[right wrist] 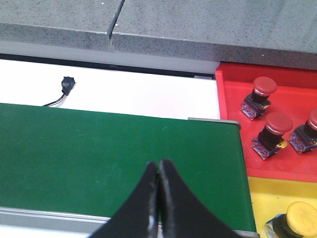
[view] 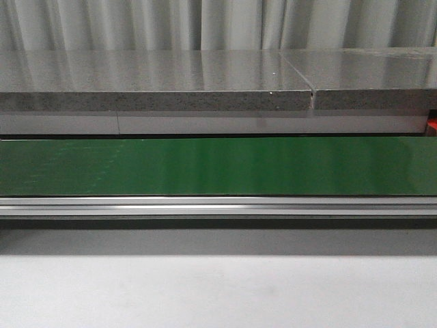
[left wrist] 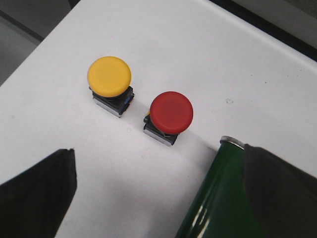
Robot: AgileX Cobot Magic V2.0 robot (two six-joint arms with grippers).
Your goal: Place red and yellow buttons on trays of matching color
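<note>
On the white table (left wrist: 163, 44), under the left gripper (left wrist: 158, 193) with its fingers spread wide, stand 2 mushroom-head push buttons: a yellow-capped button (left wrist: 109, 76) and, just beside it, a red-capped button (left wrist: 171, 111), each on a small black-and-metal base. They look rigid, light and top-heavy, with smooth domed caps; pinching the squared base or cap rim seems safest. The right gripper (right wrist: 158, 198) is pressed closed and empty over the green conveyor belt (right wrist: 99, 148), near the red plastic tray (right wrist: 233, 84) holding 3 red buttons and the yellow plastic tray (right wrist: 267, 198).

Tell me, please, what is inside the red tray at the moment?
The red tray holds three red buttons, seen from the right wrist. The rightmost is cut off by the picture's edge, so anything further along the tray cannot be seen.
</note>
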